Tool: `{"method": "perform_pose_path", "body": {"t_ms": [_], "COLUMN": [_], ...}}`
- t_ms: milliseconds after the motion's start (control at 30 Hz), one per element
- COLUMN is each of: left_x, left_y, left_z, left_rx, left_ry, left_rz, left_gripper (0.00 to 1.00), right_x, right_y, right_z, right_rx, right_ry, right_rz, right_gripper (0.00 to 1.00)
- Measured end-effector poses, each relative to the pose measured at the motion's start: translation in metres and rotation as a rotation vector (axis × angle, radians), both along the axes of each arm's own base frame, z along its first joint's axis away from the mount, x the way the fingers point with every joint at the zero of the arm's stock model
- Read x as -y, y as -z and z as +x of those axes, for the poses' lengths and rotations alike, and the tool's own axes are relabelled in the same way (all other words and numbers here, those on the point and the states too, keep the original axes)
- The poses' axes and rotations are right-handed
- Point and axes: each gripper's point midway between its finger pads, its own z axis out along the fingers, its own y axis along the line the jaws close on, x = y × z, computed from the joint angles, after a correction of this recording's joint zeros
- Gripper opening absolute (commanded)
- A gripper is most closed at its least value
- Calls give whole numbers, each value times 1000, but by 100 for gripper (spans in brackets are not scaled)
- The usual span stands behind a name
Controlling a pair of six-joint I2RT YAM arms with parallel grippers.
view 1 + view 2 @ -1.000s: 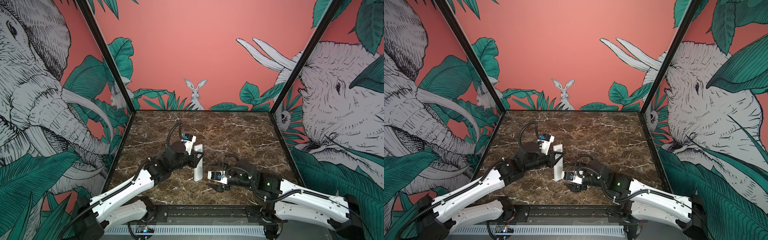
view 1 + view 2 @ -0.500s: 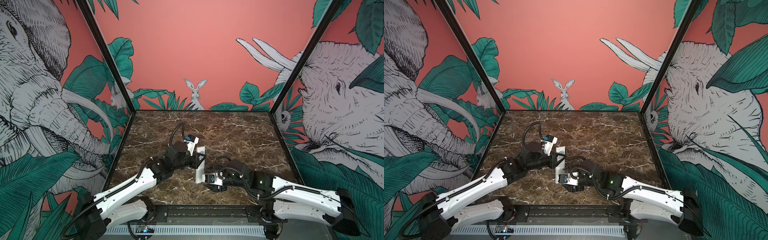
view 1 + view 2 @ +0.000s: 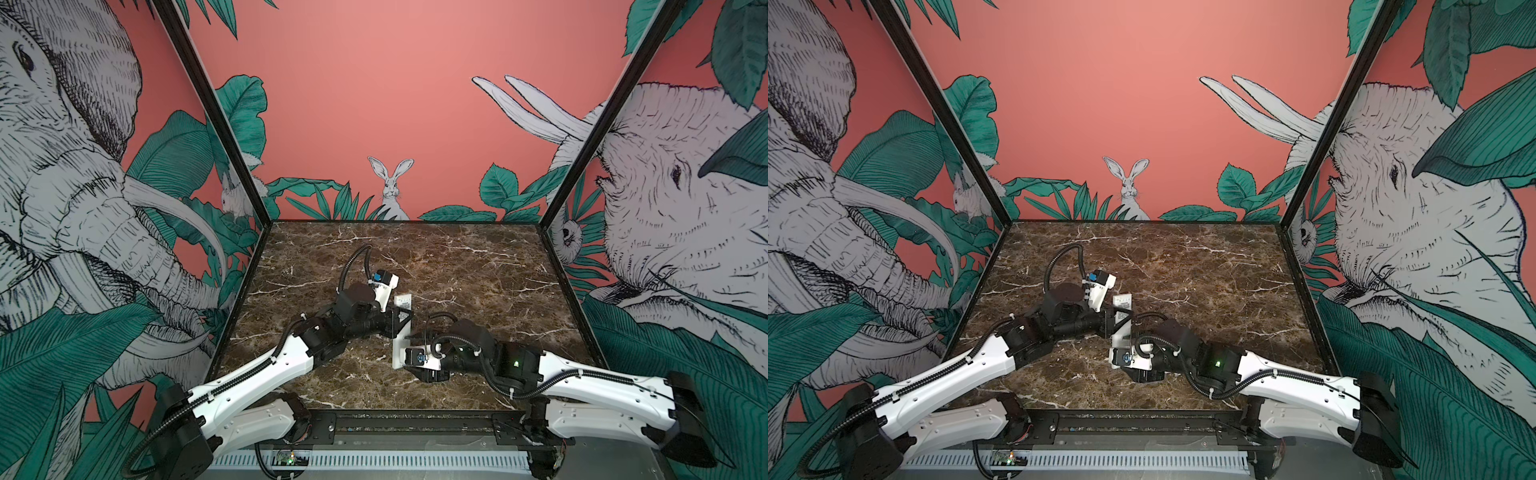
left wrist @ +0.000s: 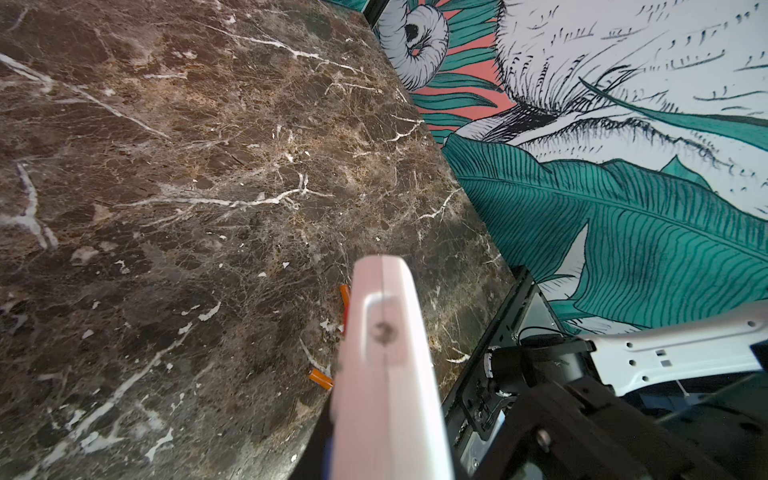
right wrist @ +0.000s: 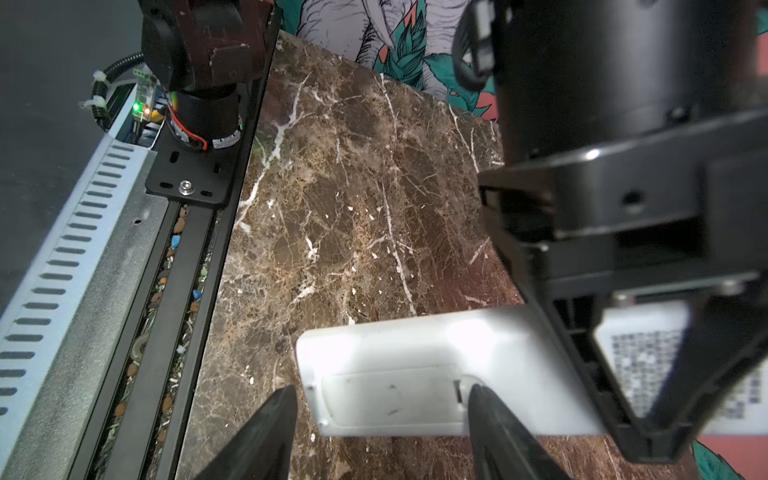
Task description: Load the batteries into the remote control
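The remote control [image 3: 398, 351], long, slim and white, was clamped nearer one end in the left gripper [image 3: 401, 321], off the table [image 4: 166, 208], its labelled back showing in both top views. In the right wrist view, the battery cover [image 5: 390, 399] sat closed at one end. Two small orange batteries [image 4: 344, 294] [image 4: 321, 379] lay apart on the table, partly hidden behind the remote control.

Left fingers [image 3: 400, 322] clamped, right [image 5: 266, 432] seemingly apart
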Motion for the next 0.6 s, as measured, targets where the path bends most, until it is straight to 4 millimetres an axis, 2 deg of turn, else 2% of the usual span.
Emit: {"method": "perform_pose_path", "body": {"t_ms": [133, 600], "left_x": [1, 2], "left_y": [-2, -1], "left_z": [0, 1], "left_rx": [4, 2], "left_ry": [1, -1], "left_rz": [-8, -21], "left_gripper": [0, 0], "right_x": [-3, -5], "right_y": [-6, 1], "right_z": [3, 5], "right_rx": [13, 14], "right_ry": [9, 18], "right_rz": [15, -4], "right_gripper": [67, 67]}}
